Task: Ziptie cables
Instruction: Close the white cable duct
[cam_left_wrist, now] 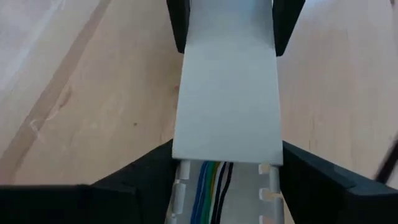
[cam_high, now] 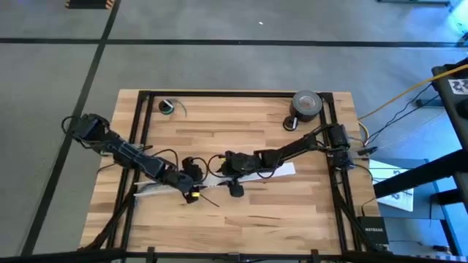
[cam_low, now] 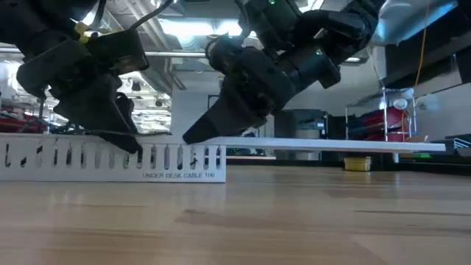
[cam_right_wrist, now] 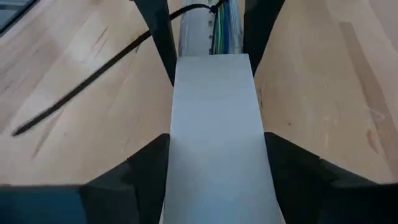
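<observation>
From above I can barely see the cables; both arms cover the table's middle. In the left wrist view, blue, green and black cables [cam_left_wrist: 211,190] lie inside a slotted white cable tray [cam_low: 110,162], mostly hidden under its flat white cover [cam_left_wrist: 227,93]. The left gripper [cam_left_wrist: 227,155] straddles that cover, fingers spread either side; the right gripper [cam_right_wrist: 214,149] does likewise from the opposite end. The thin black ziptie [cam_right_wrist: 81,87] trails off the tray's side.

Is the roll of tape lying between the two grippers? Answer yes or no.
No, the roll of tape sits at the table's far right corner, away from both grippers.
</observation>
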`<state>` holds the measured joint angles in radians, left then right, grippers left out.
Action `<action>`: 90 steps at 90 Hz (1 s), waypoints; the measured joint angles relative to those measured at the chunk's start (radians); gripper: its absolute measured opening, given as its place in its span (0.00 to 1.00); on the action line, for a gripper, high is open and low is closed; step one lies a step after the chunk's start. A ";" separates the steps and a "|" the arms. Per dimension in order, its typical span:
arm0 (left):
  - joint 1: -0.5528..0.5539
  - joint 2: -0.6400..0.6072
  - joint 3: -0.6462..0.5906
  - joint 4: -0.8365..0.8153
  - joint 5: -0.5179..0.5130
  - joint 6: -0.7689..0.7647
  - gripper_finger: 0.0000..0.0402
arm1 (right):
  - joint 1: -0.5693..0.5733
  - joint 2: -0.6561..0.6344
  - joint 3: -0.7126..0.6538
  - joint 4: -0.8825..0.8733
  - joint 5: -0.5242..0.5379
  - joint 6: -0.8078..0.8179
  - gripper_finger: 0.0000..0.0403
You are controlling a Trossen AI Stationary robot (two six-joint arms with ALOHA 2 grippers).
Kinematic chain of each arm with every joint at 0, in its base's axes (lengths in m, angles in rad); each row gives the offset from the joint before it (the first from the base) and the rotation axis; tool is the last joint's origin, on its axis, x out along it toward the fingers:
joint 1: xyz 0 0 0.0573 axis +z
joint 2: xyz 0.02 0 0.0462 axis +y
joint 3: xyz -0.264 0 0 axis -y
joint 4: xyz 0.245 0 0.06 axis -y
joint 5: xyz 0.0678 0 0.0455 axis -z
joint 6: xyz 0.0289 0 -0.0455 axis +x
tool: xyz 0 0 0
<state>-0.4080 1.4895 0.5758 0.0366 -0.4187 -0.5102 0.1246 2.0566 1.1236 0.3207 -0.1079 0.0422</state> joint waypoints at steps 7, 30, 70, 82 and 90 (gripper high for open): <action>0.000 0.000 0.000 -0.001 0.000 -0.001 0.59 | 0.000 0.001 0.007 -0.005 -0.001 0.000 0.53; 0.001 0.000 0.000 0.001 -0.002 -0.002 0.59 | 0.000 0.004 0.015 -0.002 0.014 0.004 0.53; 0.002 0.001 0.000 0.000 -0.012 -0.024 0.59 | 0.003 0.006 0.019 0.008 0.055 0.085 0.53; 0.002 0.001 0.000 0.000 -0.012 -0.018 0.59 | 0.003 0.006 0.021 0.010 0.044 0.069 0.55; 0.002 0.001 0.001 0.000 -0.011 -0.004 0.59 | 0.006 0.006 0.021 0.011 0.045 0.063 0.56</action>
<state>-0.4057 1.4902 0.5770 0.0364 -0.4301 -0.5142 0.1306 2.0628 1.1442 0.3313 -0.0631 0.1050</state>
